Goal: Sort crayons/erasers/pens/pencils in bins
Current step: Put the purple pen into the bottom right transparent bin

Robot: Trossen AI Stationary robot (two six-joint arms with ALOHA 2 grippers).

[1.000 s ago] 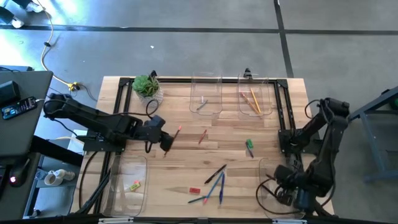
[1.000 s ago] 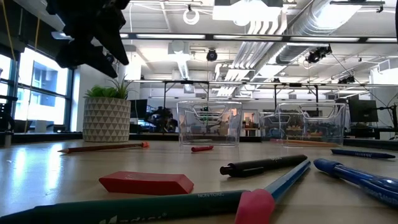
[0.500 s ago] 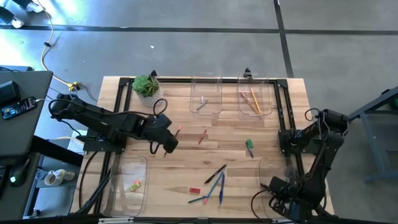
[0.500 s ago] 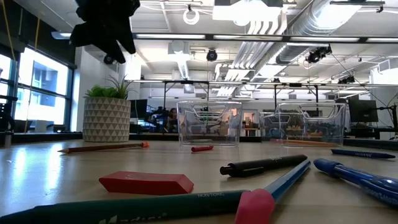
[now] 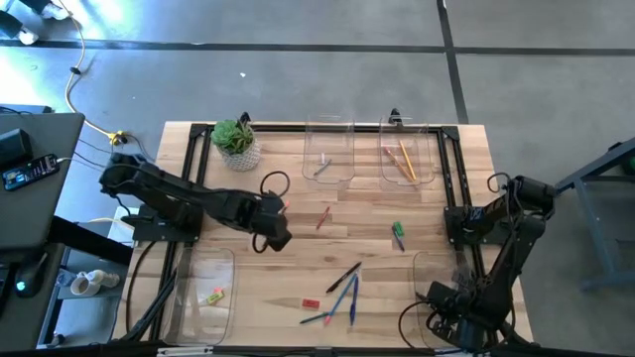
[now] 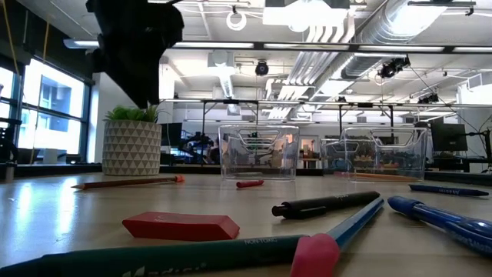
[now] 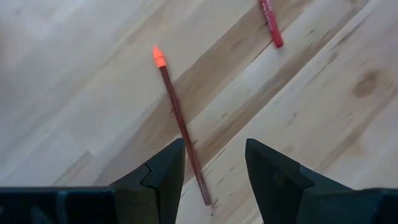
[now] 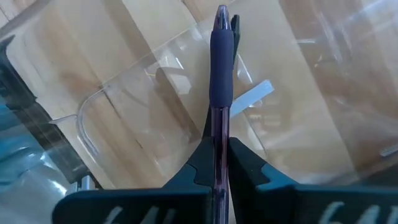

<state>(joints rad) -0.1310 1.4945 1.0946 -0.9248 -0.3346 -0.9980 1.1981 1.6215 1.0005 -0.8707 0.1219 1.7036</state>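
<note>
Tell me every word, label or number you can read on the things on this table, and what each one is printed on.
"NON-TOXIC": small pale print on the dark green pencil lying nearest the low camera.
Larger pale lettering lower on that same pencil: cut off by the picture's edge, not readable.
The red eraser, black pen, blue pen and clear bins: no readable print shows.

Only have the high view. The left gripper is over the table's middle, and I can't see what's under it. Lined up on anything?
Observer: Yes. The left gripper is open, with a red-brown, orange-tipped pencil lying flat on the wood and running in between its fingers.
Operator: Right gripper is a dark blob at the near edge. Holding something?
Observer: The right gripper is shut on a pen with a dark purple grip, which points out over a clear bin.
</note>
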